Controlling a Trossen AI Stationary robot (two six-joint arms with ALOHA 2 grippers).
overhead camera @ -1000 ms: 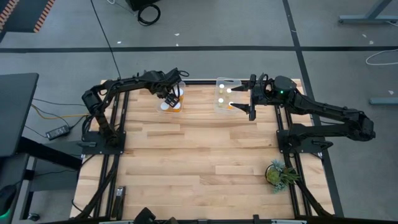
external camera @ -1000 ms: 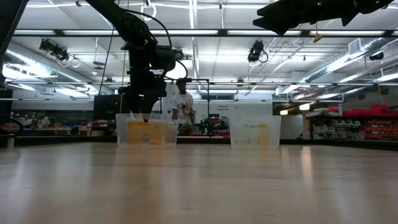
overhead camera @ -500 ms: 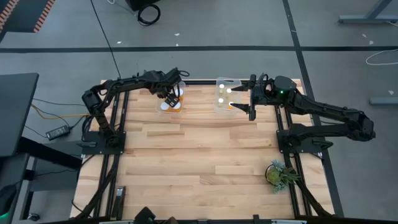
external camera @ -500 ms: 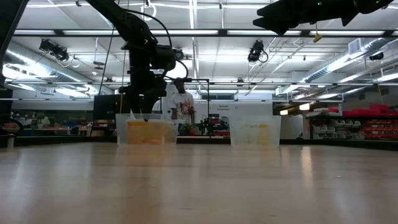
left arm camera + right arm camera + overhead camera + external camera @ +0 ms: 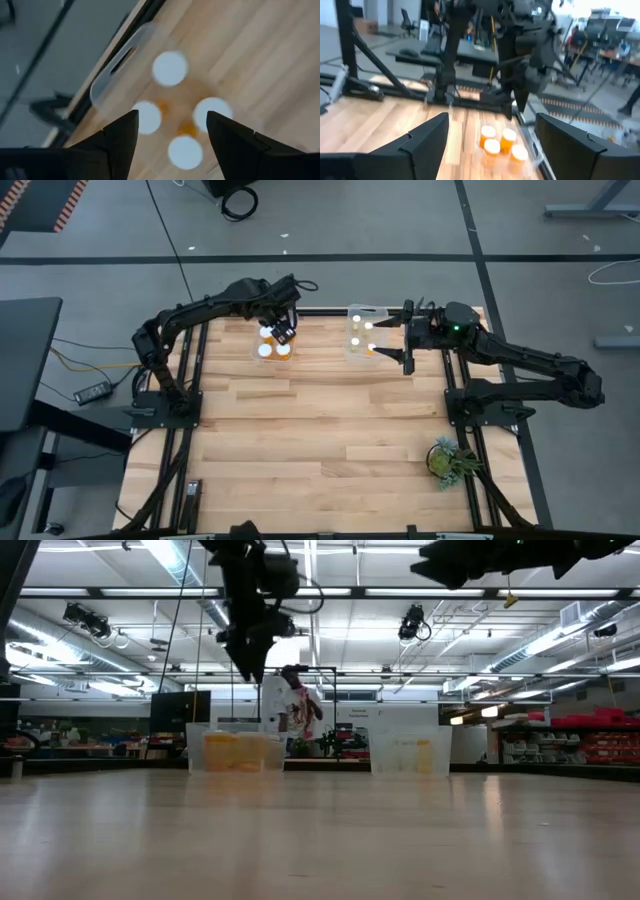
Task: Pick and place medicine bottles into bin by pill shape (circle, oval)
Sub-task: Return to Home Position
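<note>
Left claw (image 5: 282, 328), upper centre: apart, empty, above four bottles (image 5: 170, 68) in the bin (image 5: 107, 75). Bottles likely light, rigid, slick; hold body below cap (image 5: 212, 111). Right claw (image 5: 398, 343): apart.

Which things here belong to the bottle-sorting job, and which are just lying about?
Job: medicine bottles in the left bin and the right bin; left gripper, open above the left bin; right gripper, open near the right bin.
Lying about: potted plant; power adapter; coiled cable.
</note>
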